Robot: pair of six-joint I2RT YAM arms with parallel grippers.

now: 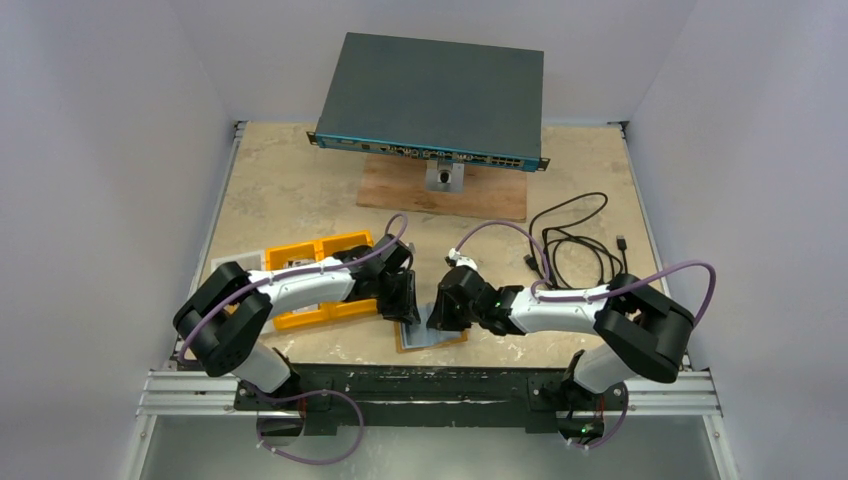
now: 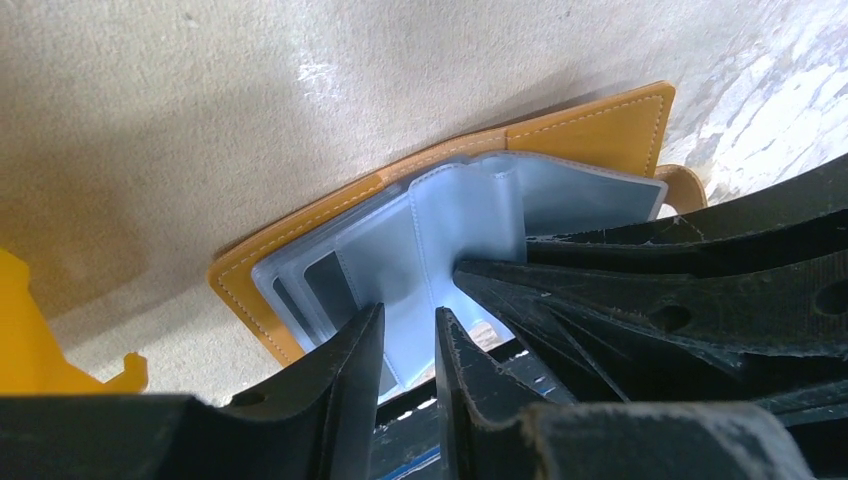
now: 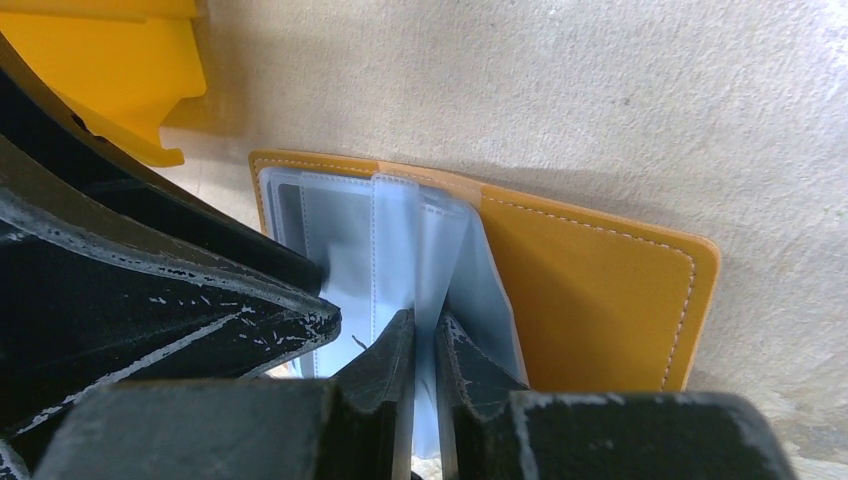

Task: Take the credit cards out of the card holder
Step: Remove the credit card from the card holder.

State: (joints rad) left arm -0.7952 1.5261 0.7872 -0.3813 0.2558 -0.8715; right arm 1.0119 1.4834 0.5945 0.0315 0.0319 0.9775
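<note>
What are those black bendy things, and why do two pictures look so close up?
They are two robot arms, the left arm and the right arm, in the picture from above. The other two pictures come from small cameras on their wrists. On the table lie an open orange card holder, a yellow tray, a black cable and a dark box on a wooden board. The right jaws pinch one pale blue pocket. The left jaws sit around another pocket; whether they squeeze it, I cannot tell.
</note>
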